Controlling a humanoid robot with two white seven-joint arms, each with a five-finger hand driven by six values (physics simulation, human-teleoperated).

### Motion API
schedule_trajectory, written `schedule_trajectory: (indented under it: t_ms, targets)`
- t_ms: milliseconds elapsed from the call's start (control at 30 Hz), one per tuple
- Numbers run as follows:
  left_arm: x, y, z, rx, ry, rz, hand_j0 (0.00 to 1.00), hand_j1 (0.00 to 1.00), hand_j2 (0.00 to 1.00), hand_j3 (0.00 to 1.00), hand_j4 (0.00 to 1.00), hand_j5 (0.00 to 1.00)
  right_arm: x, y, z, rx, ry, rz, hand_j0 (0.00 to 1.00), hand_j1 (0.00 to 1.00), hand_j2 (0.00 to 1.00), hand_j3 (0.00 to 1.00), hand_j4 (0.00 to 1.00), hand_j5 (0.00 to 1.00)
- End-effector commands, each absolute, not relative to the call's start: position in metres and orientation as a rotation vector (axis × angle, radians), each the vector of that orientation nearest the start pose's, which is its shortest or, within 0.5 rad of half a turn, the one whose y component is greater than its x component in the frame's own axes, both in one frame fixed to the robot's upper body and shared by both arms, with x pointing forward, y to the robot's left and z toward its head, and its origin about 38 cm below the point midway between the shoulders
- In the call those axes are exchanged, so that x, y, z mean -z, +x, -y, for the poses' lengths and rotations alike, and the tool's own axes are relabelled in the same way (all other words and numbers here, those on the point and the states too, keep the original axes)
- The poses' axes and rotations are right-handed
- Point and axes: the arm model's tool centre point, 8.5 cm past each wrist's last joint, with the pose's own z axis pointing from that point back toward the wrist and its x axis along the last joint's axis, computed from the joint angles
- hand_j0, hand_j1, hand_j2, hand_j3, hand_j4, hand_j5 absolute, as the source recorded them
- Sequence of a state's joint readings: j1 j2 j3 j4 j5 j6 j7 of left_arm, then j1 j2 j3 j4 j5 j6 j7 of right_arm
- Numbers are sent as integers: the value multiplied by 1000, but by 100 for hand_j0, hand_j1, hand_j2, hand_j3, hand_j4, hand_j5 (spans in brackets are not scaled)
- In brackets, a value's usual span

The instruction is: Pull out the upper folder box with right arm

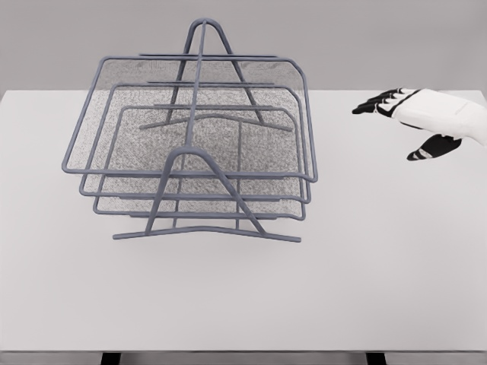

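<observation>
A grey wire-mesh file rack (199,152) stands on the white table (365,289), left of centre, with three stacked trays on an A-shaped frame. The upper tray (308,114) is the widest and sits level in the rack. My right hand (399,122) comes in from the right edge, white with black fingers. Its fingers (377,103) are spread and point left toward the rack, the thumb hangs lower. It holds nothing and hovers well to the right of the upper tray's right rim, apart from it. My left arm does not show.
The table's front edge (243,352) runs along the bottom of the picture. A plain grey wall (380,38) lies behind the table. Bare tabletop lies between my right hand and the rack.
</observation>
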State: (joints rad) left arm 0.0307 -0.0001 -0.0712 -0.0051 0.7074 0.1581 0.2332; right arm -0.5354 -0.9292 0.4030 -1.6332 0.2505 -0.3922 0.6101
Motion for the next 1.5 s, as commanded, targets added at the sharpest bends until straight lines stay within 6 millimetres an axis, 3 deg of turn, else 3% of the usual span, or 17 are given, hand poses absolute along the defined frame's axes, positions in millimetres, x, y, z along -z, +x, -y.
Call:
schedule_trajectory:
  t_ms: [0,67,200,233,300,367,533,667,800,1233,1467]
  targets:
    - [257,-43,-277,-622,266,-223,100,100,100,100,100,100,-273,415,330,-1925,-512,1408,100,100,100,100,100,100]
    - [257,-43,-277,-622,266,-223,100,100,100,100,100,100,-292,426,301,-1932,-519,1543,100,100,100,100,100,100]
    - [257,-43,-277,-623,266,-223,100,100,100,100,100,100,-285,430,251,-1975,-471,1670,100,100,100,100,100,100]
    - [257,-43,-277,-622,266,-223,100,100,100,100,100,100,-284,430,249,-1977,-466,1671,100,100,100,100,100,100]
    - [257,-43,-277,-622,266,-223,100,100,100,100,100,100,-306,433,236,-1976,-495,1746,100,100,100,100,100,100]
    - [257,-43,-277,-622,266,-223,100,100,100,100,100,100,-325,428,254,-1918,-567,1824,100,100,100,100,100,100]
    - [257,-44,-277,-622,266,-224,100,100,100,100,100,100,-273,423,221,-1995,-393,1751,100,100,100,100,100,100]
    - [257,-44,-277,-622,266,-224,100,100,100,100,100,100,-260,419,225,-1996,-368,1725,100,100,100,100,100,100]
    - [257,-43,-277,-623,266,-223,100,100,100,100,100,100,-266,416,247,-1986,-419,1729,100,100,100,100,100,100]
    - [257,-43,-277,-622,266,-223,100,100,100,100,100,100,-228,405,238,-2009,-300,1688,100,100,100,100,100,100]
    - [257,-43,-277,-623,266,-223,100,100,100,100,100,100,-235,404,272,-2015,-380,1615,100,100,100,100,100,100]
